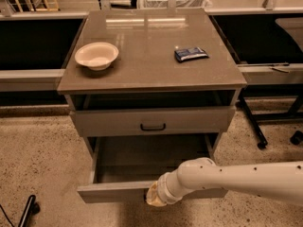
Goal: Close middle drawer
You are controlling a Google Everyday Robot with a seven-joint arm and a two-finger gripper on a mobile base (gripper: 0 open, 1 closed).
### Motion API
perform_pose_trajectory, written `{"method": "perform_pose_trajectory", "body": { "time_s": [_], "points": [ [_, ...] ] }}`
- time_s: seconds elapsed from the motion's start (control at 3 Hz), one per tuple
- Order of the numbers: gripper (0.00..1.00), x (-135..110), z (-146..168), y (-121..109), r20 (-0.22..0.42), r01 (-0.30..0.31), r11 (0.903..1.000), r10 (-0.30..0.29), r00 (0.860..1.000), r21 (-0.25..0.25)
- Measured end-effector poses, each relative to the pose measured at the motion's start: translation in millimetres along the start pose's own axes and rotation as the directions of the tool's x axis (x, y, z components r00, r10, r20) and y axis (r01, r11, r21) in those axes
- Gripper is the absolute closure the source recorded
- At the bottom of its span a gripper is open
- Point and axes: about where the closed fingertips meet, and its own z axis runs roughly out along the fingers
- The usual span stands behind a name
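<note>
Finds the gripper [155,196] right against the front panel of the middle drawer [109,192], which is pulled far out with its tray stretching away behind. Cannot tell whether clenched or released. Beyond and above: top drawer [151,121], bowl [96,55], blue packet [191,54].

No text is legible (gripper [155,196] at middle drawer [112,192] front).

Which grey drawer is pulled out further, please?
The middle drawer, tray exposed, with the hand at its front; the top drawer is barely open.
</note>
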Motion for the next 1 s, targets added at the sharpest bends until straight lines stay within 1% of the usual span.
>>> {"method": "perform_pose_trajectory", "body": {
  "time_s": [0.33,1.0],
  "points": [
    [0.82,-1.5,1.9,0.3,-0.002,-0.001,1.0,0.001,1.0,-0.003],
    [0.36,-1.5,1.9,0.3,-0.002,-0.001,1.0,0.001,1.0,-0.003]
  ]
}}
